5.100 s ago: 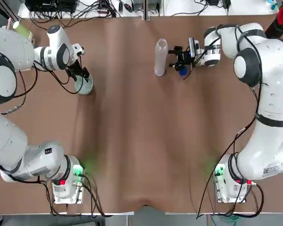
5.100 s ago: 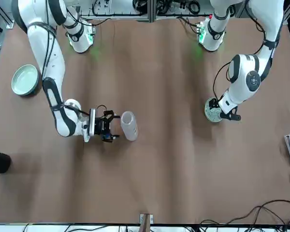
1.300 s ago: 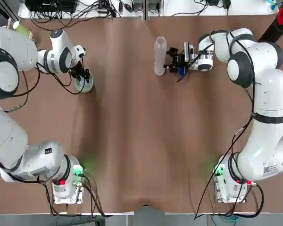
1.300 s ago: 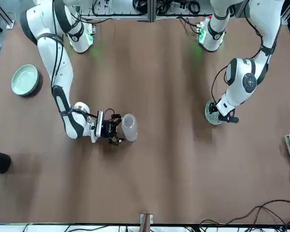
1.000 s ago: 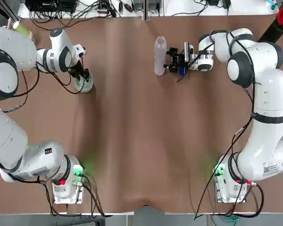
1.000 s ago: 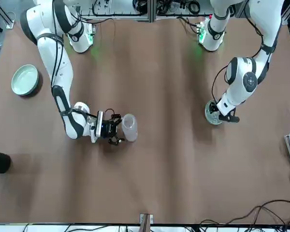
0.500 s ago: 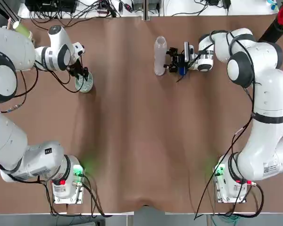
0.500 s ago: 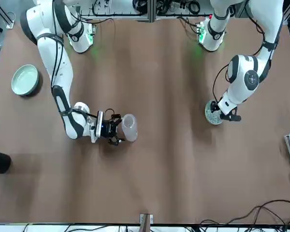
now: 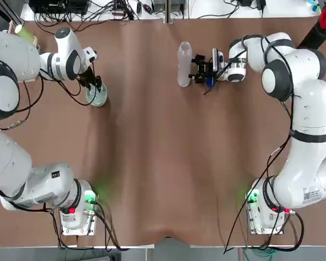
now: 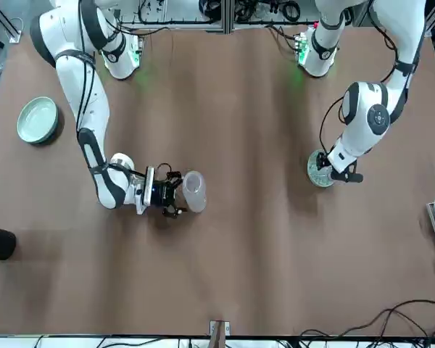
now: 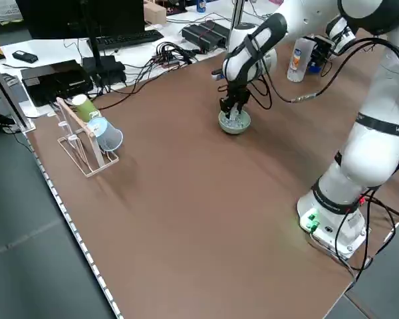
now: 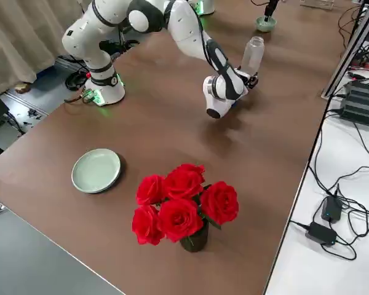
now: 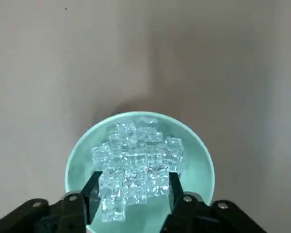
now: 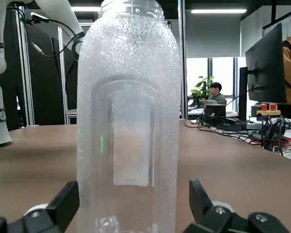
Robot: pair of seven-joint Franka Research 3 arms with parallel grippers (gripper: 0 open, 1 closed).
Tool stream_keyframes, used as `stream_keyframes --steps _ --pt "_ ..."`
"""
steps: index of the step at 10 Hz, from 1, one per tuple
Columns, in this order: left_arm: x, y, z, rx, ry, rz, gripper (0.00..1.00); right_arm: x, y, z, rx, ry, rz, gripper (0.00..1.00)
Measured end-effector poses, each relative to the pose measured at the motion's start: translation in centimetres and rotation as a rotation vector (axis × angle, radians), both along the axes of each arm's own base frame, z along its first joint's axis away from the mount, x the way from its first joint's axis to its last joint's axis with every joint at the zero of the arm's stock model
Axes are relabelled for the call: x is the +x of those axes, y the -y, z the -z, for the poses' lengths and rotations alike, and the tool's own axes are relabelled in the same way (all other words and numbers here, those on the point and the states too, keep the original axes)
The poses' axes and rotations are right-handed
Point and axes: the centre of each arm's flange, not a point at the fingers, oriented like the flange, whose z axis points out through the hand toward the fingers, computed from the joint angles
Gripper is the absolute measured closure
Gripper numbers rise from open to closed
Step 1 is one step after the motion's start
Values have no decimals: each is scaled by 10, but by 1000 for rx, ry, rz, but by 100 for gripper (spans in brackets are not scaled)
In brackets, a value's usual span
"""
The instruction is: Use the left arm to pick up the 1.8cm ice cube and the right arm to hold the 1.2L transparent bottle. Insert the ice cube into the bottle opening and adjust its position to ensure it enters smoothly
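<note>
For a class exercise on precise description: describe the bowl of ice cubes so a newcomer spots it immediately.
On the brown table, look beneath the left gripper: a small pale green bowl heaped with clear ice cubes. The other green dish, across the table, holds nothing.

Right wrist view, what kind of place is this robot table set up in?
Probably a robotics lab inside an office: behind the transparent bottle stand a monitor and seated people, and cables and electronics crowd the table edge.
</note>
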Motion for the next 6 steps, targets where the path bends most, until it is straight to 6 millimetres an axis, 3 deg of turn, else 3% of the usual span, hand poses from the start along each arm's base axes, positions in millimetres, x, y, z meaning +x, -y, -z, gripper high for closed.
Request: stream_keyframes --steps 6 --pt "2 2 -13 8 8 -5 41 3 6 0 1 1 11 0"
